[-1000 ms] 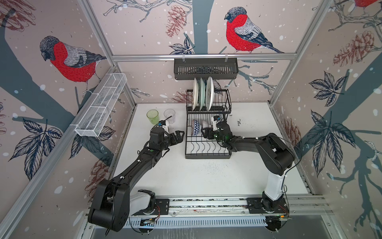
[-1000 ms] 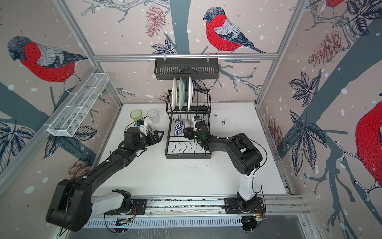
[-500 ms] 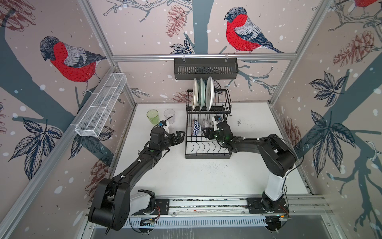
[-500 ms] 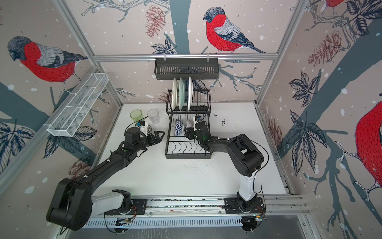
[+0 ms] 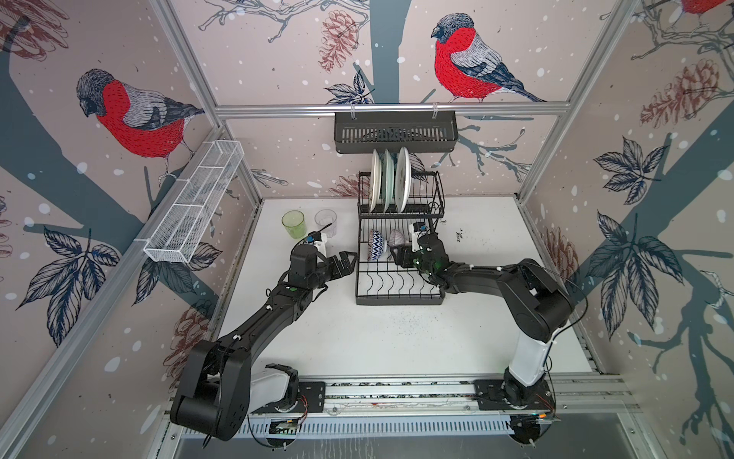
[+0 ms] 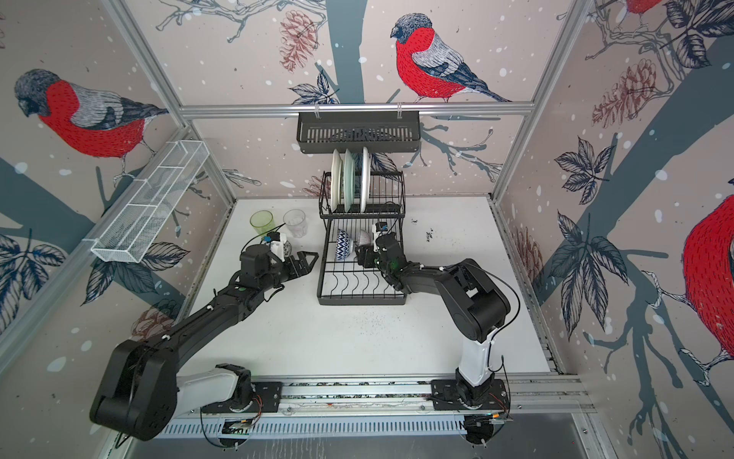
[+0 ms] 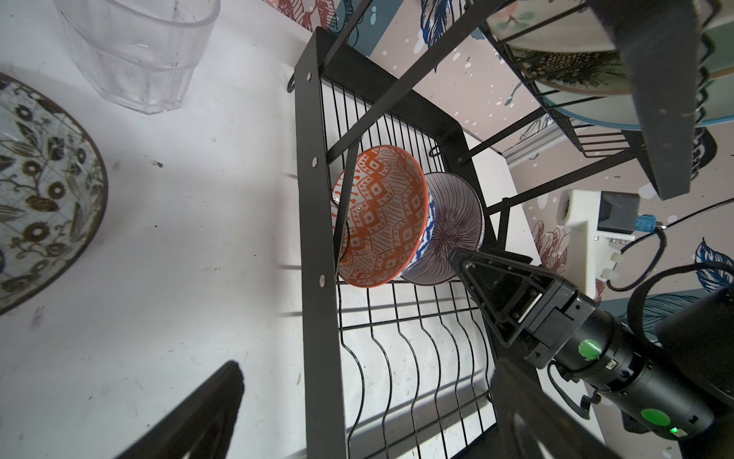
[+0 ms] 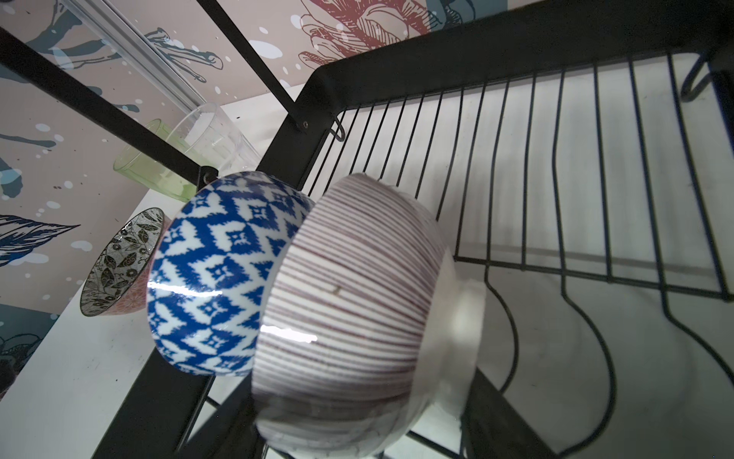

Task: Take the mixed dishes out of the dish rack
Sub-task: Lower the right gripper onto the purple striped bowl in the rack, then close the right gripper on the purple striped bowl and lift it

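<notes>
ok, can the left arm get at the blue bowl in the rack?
Probably not sideways: the dish rack's rail and slanted strut stand between the open left gripper and the blue bowl. From above looks free, but the right gripper crowds the striped bowl beside it.

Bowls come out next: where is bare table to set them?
Widest free patch: table between the dish rack and the near rail. Also free: right of the rack, to the wall. Crowded: left of it, with green tumbler, clear tumbler, floral bowl, left end effector.
</notes>
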`<action>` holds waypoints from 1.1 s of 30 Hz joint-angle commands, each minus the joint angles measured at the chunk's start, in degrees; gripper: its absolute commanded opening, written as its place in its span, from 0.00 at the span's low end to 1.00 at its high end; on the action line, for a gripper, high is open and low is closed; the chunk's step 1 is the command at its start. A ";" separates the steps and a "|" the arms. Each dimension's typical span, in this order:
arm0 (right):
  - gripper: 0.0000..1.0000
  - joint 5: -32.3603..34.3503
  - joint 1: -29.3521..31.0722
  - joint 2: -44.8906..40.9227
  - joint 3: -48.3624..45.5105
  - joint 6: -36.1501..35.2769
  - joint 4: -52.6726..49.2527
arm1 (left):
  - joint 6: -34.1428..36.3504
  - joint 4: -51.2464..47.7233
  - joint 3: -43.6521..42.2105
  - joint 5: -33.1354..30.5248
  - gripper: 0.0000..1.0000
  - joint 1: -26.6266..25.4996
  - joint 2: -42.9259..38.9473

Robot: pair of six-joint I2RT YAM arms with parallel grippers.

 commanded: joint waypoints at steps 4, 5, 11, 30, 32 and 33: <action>0.63 0.61 0.00 -2.35 -0.48 0.17 1.29 | 0.10 2.53 -0.03 0.86 0.98 -0.14 0.20; 0.63 0.60 -0.02 -2.68 -0.59 0.21 1.20 | 0.03 2.49 -0.03 0.79 0.97 -0.18 0.04; 0.63 -2.38 -0.77 -4.75 -1.51 2.49 1.43 | -0.02 2.74 -0.18 0.99 0.97 -0.29 -0.28; 0.62 -10.95 -0.83 -20.06 -13.72 8.22 5.14 | -0.61 3.83 0.82 1.26 0.97 -3.41 -0.05; 0.63 -11.66 -0.71 -22.30 -15.75 9.36 5.96 | -0.67 3.99 1.25 0.87 0.97 -4.23 0.20; 0.63 -11.84 -0.64 -23.56 -16.66 9.97 6.31 | -0.60 4.09 1.49 0.71 0.97 -4.73 0.44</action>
